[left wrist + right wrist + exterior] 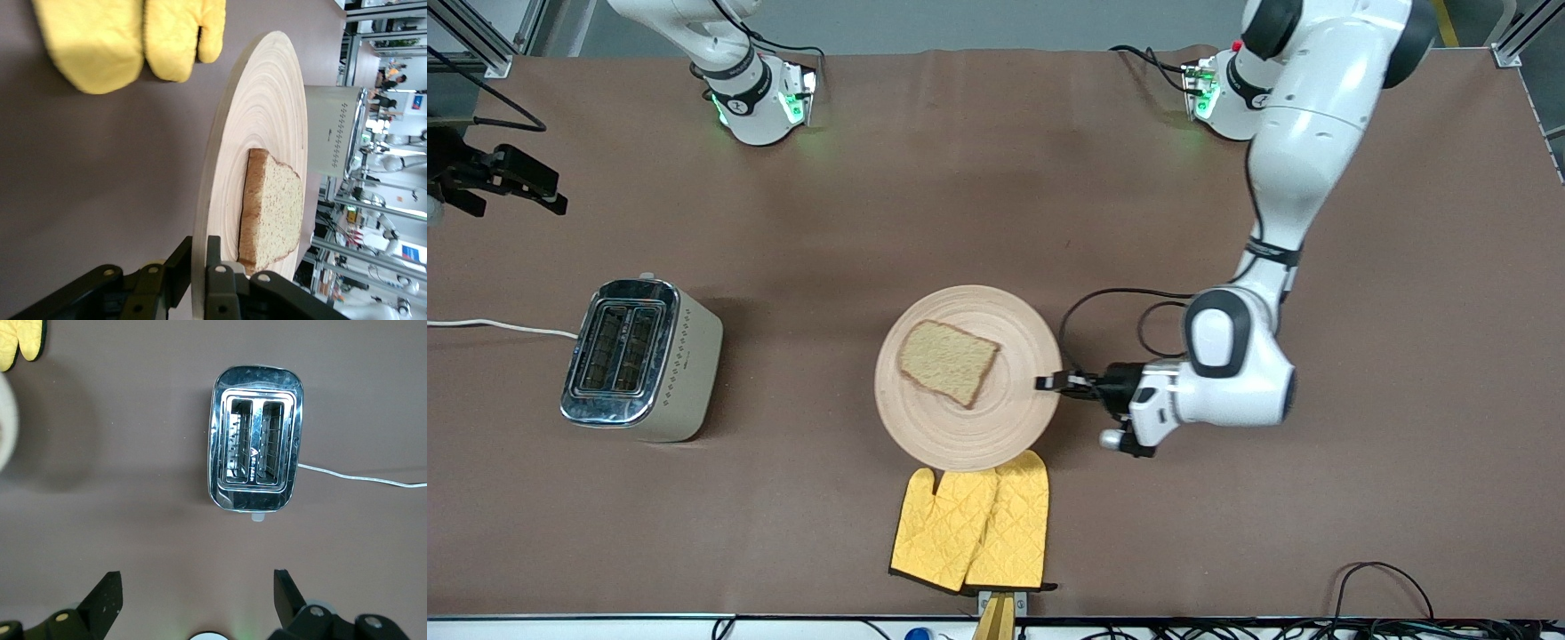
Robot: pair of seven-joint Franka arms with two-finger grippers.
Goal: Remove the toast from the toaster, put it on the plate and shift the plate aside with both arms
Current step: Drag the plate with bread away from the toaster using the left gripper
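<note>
Nearest the front camera, a pair of yellow quilted oven mitts (971, 526) is lying flat on the brown table covering (1360, 498), its cuffs at the table edge and its fingertips reaching toward the plate's rim.

Next in, the round light-wood plate with concentric ring grooves (1014, 418) is being held up in the air over the middle of the table. The roughly square slice of brown wholegrain toast (947, 361) is lying flat on it, off centre toward the right arm's end. The left gripper (1049, 383) is clamped on the plate's rim at the edge toward the left arm's end; in the left wrist view its black fingers (217, 277) are pressing the rim from both faces.

The boxy two-slot toaster with chrome top and cream sides (643, 360) is standing toward the right arm's end, well apart from the plate, both slots showing empty, its white cord (498, 325) trailing off the table.

The right gripper (197, 603) is waiting over the table farther from the front camera than the toaster, its fingers spread wide and holding nothing.

Judgement: removal and placing of the toast are appearing complete. Moving the plate aside is remaining, and only one arm is gripping it.
</note>
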